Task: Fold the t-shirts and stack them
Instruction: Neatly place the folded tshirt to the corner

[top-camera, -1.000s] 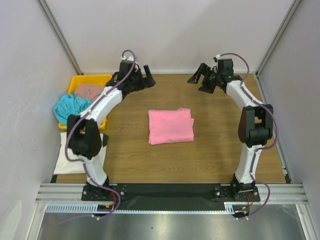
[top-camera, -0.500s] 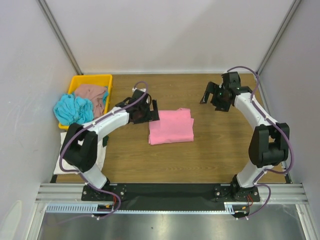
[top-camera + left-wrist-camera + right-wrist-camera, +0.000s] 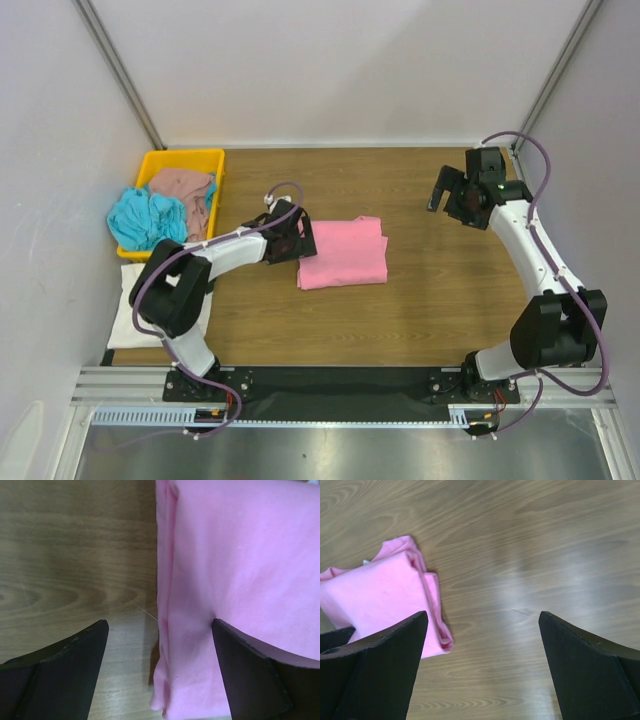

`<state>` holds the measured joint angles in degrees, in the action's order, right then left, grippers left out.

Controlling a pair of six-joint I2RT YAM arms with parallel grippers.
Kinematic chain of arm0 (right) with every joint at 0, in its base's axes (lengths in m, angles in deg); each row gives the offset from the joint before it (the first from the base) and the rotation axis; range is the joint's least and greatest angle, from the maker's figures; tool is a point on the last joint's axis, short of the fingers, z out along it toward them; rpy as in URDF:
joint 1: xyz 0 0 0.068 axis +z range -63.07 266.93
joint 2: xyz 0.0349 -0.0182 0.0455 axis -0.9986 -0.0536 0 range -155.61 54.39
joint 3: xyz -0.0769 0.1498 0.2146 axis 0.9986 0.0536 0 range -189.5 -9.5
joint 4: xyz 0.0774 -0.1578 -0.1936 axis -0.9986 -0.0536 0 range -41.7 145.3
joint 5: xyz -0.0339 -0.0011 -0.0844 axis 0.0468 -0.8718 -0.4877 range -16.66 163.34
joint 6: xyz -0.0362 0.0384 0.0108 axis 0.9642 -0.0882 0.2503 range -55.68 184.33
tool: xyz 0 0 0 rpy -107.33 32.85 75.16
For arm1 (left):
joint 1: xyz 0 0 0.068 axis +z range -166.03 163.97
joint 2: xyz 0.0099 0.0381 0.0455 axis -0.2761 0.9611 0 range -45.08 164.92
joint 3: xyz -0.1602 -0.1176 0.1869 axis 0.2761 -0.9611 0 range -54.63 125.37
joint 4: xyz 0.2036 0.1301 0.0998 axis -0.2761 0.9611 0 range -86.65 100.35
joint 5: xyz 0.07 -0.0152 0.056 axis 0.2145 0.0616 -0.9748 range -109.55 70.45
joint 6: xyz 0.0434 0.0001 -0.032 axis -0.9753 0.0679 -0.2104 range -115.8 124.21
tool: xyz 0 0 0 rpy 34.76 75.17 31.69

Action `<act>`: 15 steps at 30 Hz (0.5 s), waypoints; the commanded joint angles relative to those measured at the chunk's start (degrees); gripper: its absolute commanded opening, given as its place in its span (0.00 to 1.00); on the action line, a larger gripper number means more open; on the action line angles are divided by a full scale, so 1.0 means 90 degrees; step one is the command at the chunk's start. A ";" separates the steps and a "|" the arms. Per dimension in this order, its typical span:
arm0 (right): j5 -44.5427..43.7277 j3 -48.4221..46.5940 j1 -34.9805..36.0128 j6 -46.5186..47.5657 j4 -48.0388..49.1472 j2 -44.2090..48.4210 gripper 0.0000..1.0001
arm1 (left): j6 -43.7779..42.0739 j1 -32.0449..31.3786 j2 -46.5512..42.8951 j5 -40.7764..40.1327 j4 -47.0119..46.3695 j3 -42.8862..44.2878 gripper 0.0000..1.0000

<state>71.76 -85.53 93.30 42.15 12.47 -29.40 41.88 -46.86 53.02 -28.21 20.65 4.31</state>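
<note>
Left gripper (image 3: 300,241) is low at the left edge of the bright pink t-shirt (image 3: 342,254), jaws spread wide. The wrist view shows one finger (image 3: 65,665) over bare wood and the other finger (image 3: 250,670) over the pink cloth, with the folded edge lying loose between them. Nothing is pinched, nothing held.

Now from the far left. The cream-white t-shirt (image 3: 125,312) lies flat by the near-left edge of the table (image 3: 420,310), partly under the left arm's elbow. Behind it sits the yellow tray (image 3: 185,157) in the far-left corner. The turquoise t-shirt (image 3: 140,218) is crumpled and spills over the tray's near-left rim, and the dusty brown-pink t-shirt (image 3: 180,184) is bunched inside the tray, touching the turquoise one.

Centre of the table: the pink t-shirt, folded into a neat rectangle and lying flat on the wood, well apart from the other three.

Over on the right, the right gripper (image 3: 443,192) hangs above bare wood toward the far-right corner, well clear of the pink t-shirt. Its jaws are fully apart and empty — its wrist camera sees only wood grain between the fingers (image 3: 380,665), the pink fold off to one side.
</note>
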 commanded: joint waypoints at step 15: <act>-0.1122 -0.0497 -0.0288 -0.0163 -0.0827 0.0521 1.00 | 0.1088 -0.0305 0.1071 -0.0277 -0.1122 -0.0182 0.41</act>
<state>64.76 -87.09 90.92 41.04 5.89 -27.33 48.87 -49.09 58.25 -29.81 9.52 3.04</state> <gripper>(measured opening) 0.994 0.439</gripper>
